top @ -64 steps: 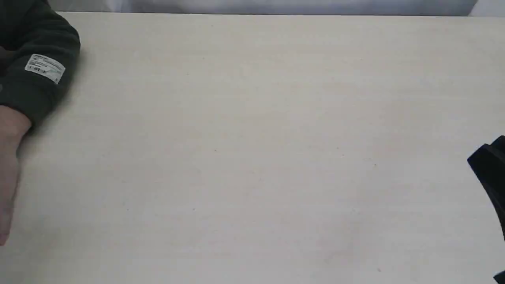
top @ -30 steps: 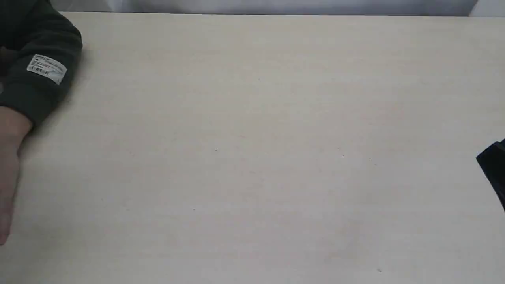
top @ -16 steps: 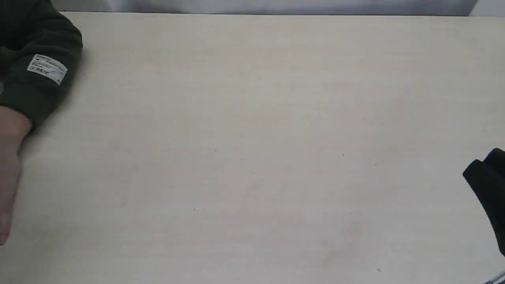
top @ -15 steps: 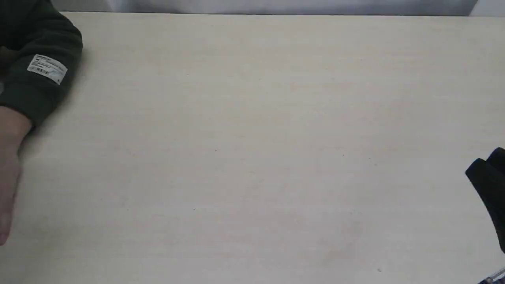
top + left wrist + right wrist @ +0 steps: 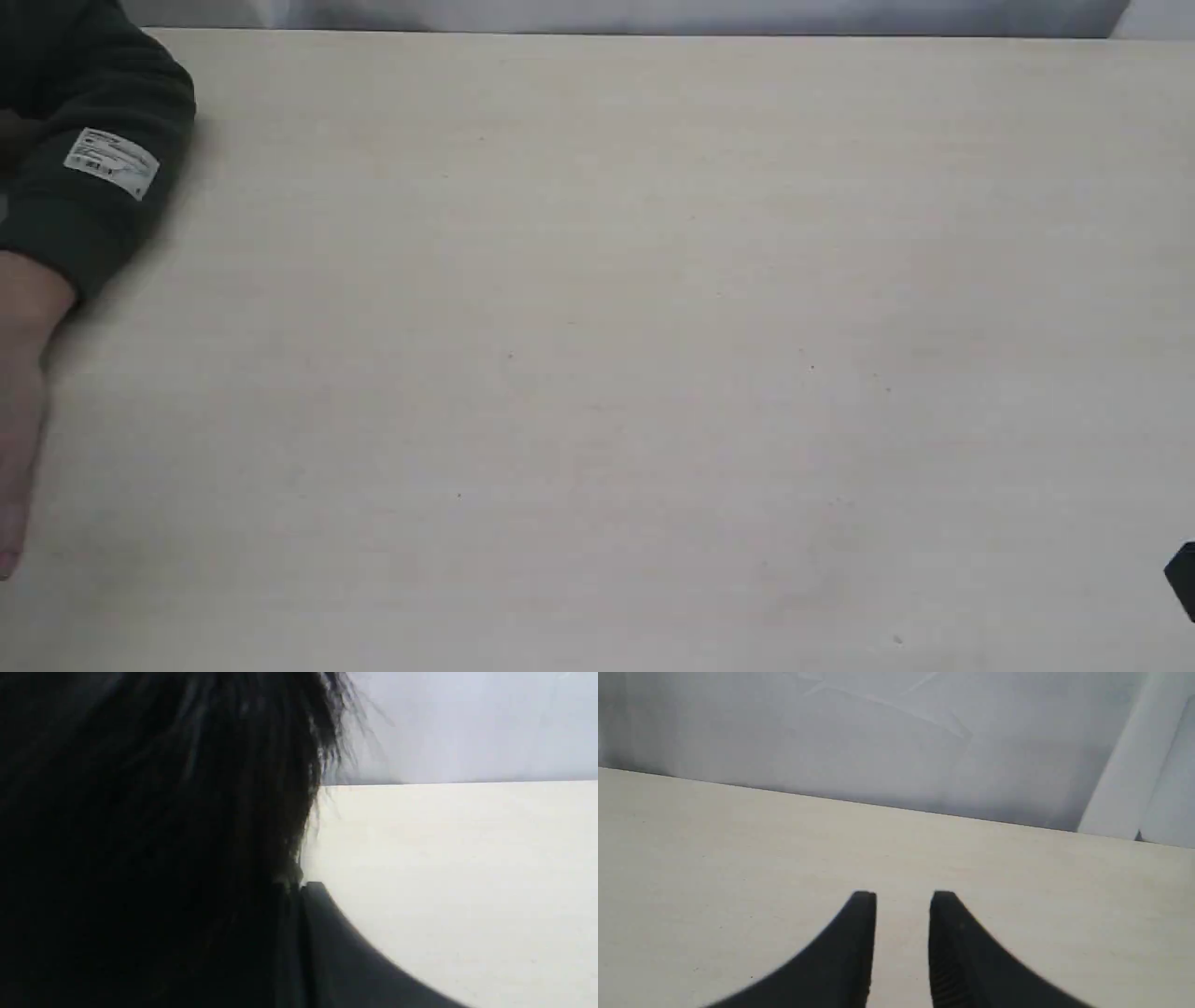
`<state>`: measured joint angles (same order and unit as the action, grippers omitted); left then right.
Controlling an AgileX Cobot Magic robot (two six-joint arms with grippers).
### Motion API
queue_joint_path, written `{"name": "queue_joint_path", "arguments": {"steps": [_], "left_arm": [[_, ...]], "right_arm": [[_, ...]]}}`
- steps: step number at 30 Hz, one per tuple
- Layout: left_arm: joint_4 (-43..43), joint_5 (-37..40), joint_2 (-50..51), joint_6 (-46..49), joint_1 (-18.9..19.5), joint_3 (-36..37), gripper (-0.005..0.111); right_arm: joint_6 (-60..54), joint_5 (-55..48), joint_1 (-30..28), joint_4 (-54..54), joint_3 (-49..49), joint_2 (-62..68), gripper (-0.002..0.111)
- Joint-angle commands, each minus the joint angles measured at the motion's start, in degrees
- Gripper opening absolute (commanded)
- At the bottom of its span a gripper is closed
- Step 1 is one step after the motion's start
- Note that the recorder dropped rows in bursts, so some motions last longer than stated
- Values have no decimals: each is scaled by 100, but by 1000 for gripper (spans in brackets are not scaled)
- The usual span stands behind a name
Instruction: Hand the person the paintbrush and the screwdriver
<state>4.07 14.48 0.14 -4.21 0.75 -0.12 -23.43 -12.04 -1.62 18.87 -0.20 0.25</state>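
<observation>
against the left gripper (image 5: 302, 889), the person's dark hair hides much of the view, its jaws are shut on nothing, the right gripper (image 5: 903, 898) shows narrow, empty jaws, and the brush's stiff handle looks the safest hold.

We find the person (image 5: 65, 187) at the far left of the bench (image 5: 597, 373), reaching along its left side toward the near edge. The right hand (image 5: 902, 897) hangs above the bench at the near right, well apart from the person.
</observation>
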Motion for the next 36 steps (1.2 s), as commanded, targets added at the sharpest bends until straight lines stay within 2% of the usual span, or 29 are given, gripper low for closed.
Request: {"name": "queue_joint_path", "arguments": {"steps": [1, 19, 25, 30, 36], "left_arm": [[-24, -3, -14, -12, -11, 12, 0], [-24, -3, -14, -12, -11, 12, 0], [-13, -24, -14, -12, -11, 12, 0], [-13, -24, -14, -12, -11, 12, 0], [-13, -24, -14, -12, -11, 12, 0]], "right_arm": [[22, -22, -186, -4, 20, -25, 23], [73, -22, -184, -28, 20, -25, 23], [1949, -22, -184, -1416, 20, -25, 23], [2343, -72, -184, -1971, 20, -25, 23], [2343, -306, -184, -2104, 20, -25, 23]]}}
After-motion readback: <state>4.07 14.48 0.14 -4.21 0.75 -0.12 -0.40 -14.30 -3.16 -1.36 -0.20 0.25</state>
